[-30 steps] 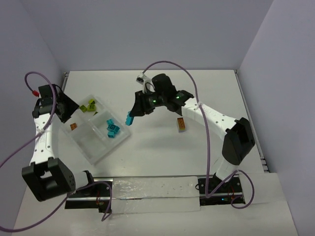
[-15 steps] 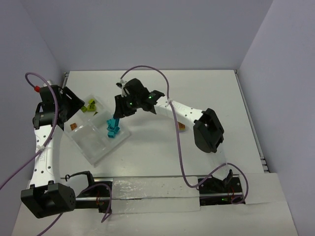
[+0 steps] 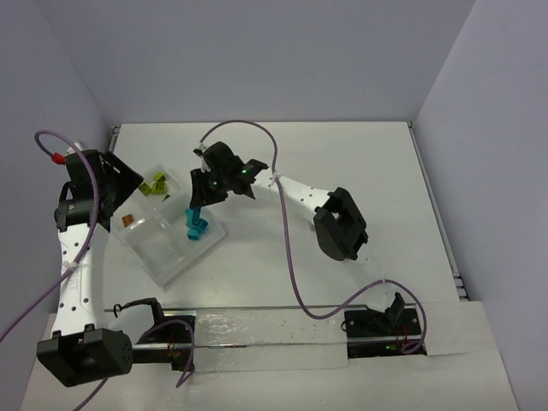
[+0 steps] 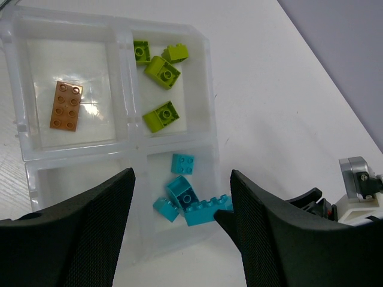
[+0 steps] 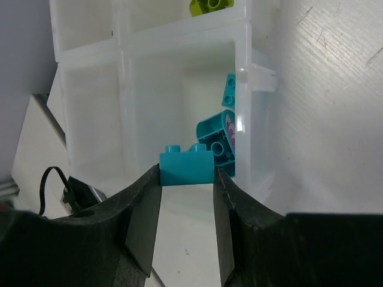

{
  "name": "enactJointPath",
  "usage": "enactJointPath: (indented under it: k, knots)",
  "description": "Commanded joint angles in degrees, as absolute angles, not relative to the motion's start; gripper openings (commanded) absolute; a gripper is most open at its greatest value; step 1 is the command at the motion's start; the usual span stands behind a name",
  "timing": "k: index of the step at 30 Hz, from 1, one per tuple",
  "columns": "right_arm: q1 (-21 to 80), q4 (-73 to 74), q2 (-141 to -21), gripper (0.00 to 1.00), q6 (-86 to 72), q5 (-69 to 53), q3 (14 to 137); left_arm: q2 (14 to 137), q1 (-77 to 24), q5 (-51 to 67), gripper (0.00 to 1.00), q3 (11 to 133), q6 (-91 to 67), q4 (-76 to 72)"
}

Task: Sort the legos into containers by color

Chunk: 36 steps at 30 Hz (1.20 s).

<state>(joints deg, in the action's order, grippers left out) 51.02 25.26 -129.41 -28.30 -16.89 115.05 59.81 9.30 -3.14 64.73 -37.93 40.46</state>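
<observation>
Teal brick [image 5: 187, 166]: probably light, rigid and slick; pinched across its flat sides, poised over the tray's [image 5: 242, 101] teal section.
Right gripper [image 5: 187, 190]: clamped on the brick.
Left gripper [image 4: 181, 179]: jaws wide apart, empty, above the tray.

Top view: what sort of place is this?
Probably a robotics lab test bench: a left arm and right arm bolted to a white table, plain walls boxing it in, and a clear tray of toy bricks sorted by colour.
</observation>
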Motion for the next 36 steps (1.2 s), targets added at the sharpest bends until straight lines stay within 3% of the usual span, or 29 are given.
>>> enactJointPath:
  k: [1, 7, 9, 10, 12, 16, 21, 30, 36]
  knots:
    - [52.47, 24.08, -131.73, 0.07, -29.71, -15.65, 119.95, 58.28, 9.05, -4.39, 0.72, 66.54, -38.67, 40.34]
    - [53.15, 23.92, -134.78, 0.13, -30.72, -14.07, 123.49, 57.54, 9.05, -4.94, 0.72, 66.44, -38.60, 40.97]
    - [53.16, 24.30, -135.84, 0.28, -31.17, -14.60, 125.15, 57.01, 9.05, -5.16, 0.72, 66.22, -38.90, 41.20]
    - [53.24, 24.74, -136.62, 0.44, -31.20, -14.81, 126.98, 56.69, 9.05, -5.19, 0.73, 66.12, -39.00, 41.15]
    - [53.37, 26.58, -136.76, 0.64, -30.44, -14.26, 128.70, 56.45, 9.05, -5.25, 0.74, 65.82, -39.01, 41.25]
    - [53.35, 27.86, -133.15, 0.84, -29.01, -12.35, 128.50, 56.16, 9.05, -5.27, 0.75, 65.13, -39.11, 40.94]
    - [50.84, 27.91, -124.85, 0.86, -27.56, -8.65, 122.36, 56.97, 8.94, -4.09, 0.75, 65.67, -38.72, 40.67]
    - [37.13, 23.80, -96.42, 0.91, -28.29, 1.50, 84.00, 60.62, 8.18, -1.50, 0.76, 68.20, -36.39, 41.22]
    - [26.65, 29.88, -86.77, 1.00, -28.29, 9.98, 70.10, 65.08, 2.10, -0.60, 0.77, 70.35, -31.97, 42.11]
